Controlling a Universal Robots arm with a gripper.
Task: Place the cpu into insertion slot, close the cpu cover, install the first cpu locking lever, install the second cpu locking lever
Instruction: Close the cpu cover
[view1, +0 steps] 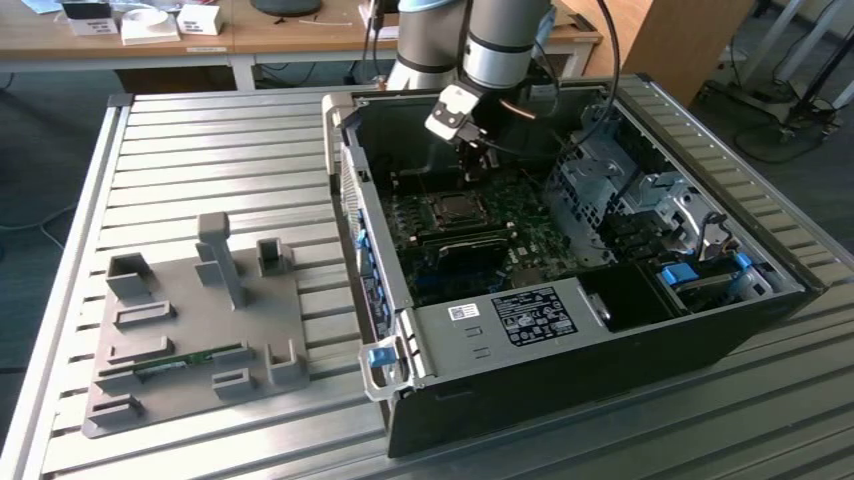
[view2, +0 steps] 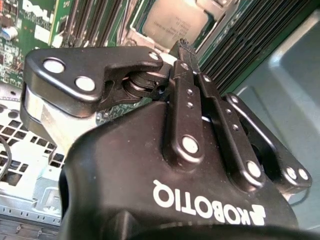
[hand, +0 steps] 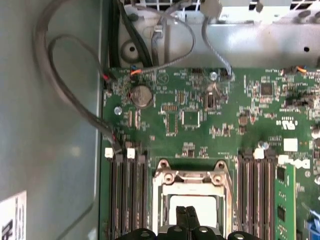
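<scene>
While the arm reaches into an open computer case lying on its side on a slatted metal table, its gripper hangs with both fingers pressed together and nothing between them, tips aimed down at the cpu.

The cpu lies flat in the insertion slot, silver top facing out of the case's open side. It sits near the middle of the green motherboard, between two banks of black memory slots. Being square, it has no long axis; its edges run parallel to those slots. The cpu cover lies down flat around it, the chip showing through the window.

The first wrist view shows the cover's two corner lugs and a coin cell battery nearer the board's far edge. There the joined fingertips hide a strip of the chip, and the cover's near side is cut off.

The second wrist view shows the cpu just beyond the gripper, whose black body hides most of the board.

The exterior view shows a grey fixture plate on the table, well apart from the case.

Whether the tips touch the chip, and how the cover is fastened, cannot be made out.
</scene>
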